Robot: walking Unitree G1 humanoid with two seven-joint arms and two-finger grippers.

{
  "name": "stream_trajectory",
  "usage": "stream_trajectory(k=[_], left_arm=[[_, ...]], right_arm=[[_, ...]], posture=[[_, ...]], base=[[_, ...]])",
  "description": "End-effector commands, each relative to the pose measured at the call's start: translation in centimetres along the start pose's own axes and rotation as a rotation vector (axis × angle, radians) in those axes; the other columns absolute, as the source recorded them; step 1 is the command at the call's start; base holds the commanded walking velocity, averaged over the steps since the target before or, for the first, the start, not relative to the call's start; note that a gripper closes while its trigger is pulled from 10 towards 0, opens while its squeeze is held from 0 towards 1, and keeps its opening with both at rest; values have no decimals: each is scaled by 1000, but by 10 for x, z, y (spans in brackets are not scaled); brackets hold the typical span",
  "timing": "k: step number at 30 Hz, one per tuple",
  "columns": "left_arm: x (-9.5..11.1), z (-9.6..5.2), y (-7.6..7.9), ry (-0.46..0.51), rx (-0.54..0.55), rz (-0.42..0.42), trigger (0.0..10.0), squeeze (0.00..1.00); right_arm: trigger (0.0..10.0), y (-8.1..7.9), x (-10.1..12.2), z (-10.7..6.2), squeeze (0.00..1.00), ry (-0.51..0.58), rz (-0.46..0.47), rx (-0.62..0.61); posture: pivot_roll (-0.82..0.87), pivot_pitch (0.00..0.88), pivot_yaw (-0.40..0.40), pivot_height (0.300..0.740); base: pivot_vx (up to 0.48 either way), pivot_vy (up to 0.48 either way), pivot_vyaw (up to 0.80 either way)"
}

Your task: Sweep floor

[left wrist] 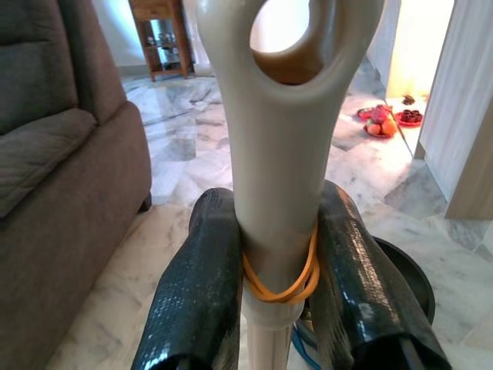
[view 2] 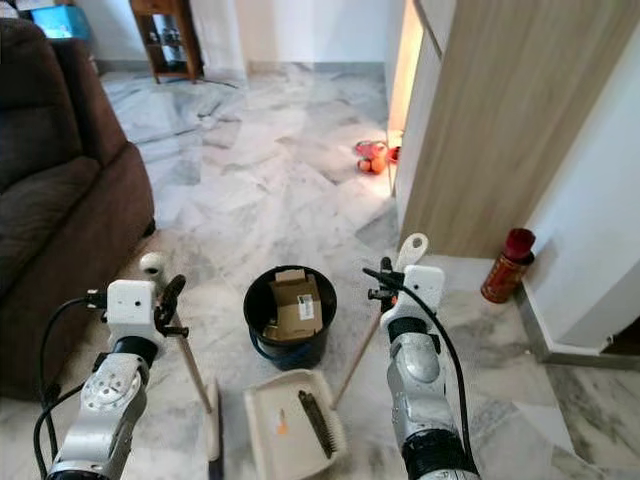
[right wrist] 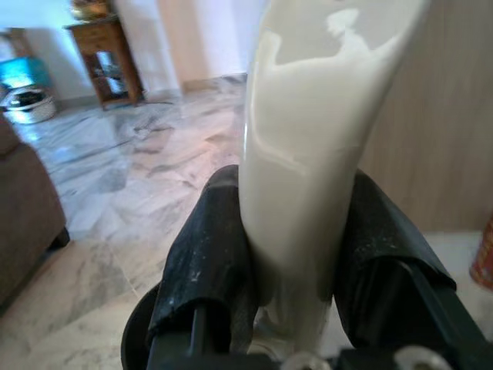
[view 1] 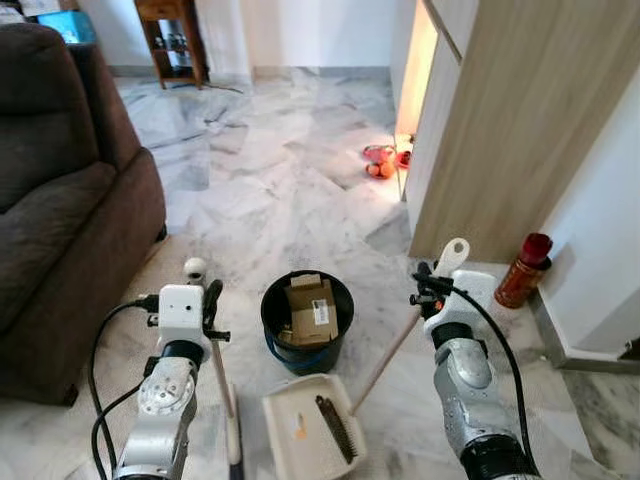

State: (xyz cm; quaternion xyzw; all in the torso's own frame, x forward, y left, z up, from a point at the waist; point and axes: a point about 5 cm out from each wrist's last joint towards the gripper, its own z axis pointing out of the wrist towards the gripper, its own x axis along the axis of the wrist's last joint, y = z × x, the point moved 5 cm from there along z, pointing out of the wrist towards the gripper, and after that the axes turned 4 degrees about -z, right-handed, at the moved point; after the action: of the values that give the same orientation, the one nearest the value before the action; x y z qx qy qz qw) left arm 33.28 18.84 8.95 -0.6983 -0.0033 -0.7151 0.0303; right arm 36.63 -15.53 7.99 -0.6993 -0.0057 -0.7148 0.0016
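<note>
The robot stands on the marble floor (view 1: 280, 180) with both tools already in its hands, so the picking-up part of the task looks finished. The left gripper (left wrist: 269, 270) is closed around the cream handle of the broom (view 1: 222, 385), just under the handle's hanging hole and a yellow rubber band; the broom runs down beside the left arm to the floor. The right gripper (right wrist: 296, 254) is closed around the pale top of the dustpan handle (view 1: 452, 257), and its long wooden stick goes down at a slant to the dustpan (view 1: 300, 440), which lies flat on the floor just in front of the robot. In the pan I see a dark comb-like piece and one small orange bit, so some dirt seems collected already. Just beyond the pan stands a black bin (view 1: 306, 320) with folded cardboard inside. I judge the work to be in a late stage: what is left is probably to lift the pan and tip it into the bin. Farther away, near the wooden cabinet (view 1: 520, 130), some red and orange things (view 1: 382, 162) lie on the floor; I cannot tell if they are rubbish. A brown sofa (view 1: 60, 200) stands at the left, and a red bottle (view 1: 524, 268) near the wall at the right.
</note>
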Motion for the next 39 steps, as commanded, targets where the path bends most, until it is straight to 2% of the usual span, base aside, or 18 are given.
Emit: stream_trajectory(k=[1, 5, 11, 18, 22, 29, 31, 34, 39], left_arm=[[9, 1, -6, 40, 9, 20, 10000, 0], [8, 0, -7, 39, 10, 25, 10000, 0], [8, 2, -8, 40, 8, 34, 10000, 0], [8, 3, -10, 39, 7, 38, 10000, 0], [7, 3, -10, 38, 9, 39, 10000, 0], [6, 3, -11, 33, 8, 39, 10000, 0], [5, 3, -11, 31, 7, 39, 10000, 0], [5, 3, -11, 32, 7, 38, 10000, 0], [5, 3, -10, 31, 5, 37, 10000, 0]], right_arm=[[10000, -2, 19, 3, 0, 64, -3, 15], [10000, -2, 25, -2, 0, 79, -5, 42], [10000, -2, 48, -9, 0, 123, -27, 95], [10000, 2, 62, -18, 0, 87, -106, 147], [10000, 1, 71, -21, 0, 84, -101, 169], [10000, -7, 99, -22, 0, 95, -123, 217], [10000, -14, 117, -21, 0, 119, -74, 224], [10000, -18, 137, -19, 0, 165, -47, 220], [10000, -19, 155, -18, 0, 202, -47, 213]], posture=[[153, 0, 30, 740], [152, 0, 34, 740], [140, 0, 38, 740], [132, 0, 42, 740], [132, 0, 42, 740], [128, 0, 45, 740], [128, 0, 45, 740], [129, 0, 45, 740], [131, 0, 46, 740]], base=[[0, 0, 0], [0, 0, 0], [0, 0, 0], [0, 0, 0], [0, 0, 0], [0, 0, 0], [0, 0, 0], [0, 0, 0], [0, 0, 0]])
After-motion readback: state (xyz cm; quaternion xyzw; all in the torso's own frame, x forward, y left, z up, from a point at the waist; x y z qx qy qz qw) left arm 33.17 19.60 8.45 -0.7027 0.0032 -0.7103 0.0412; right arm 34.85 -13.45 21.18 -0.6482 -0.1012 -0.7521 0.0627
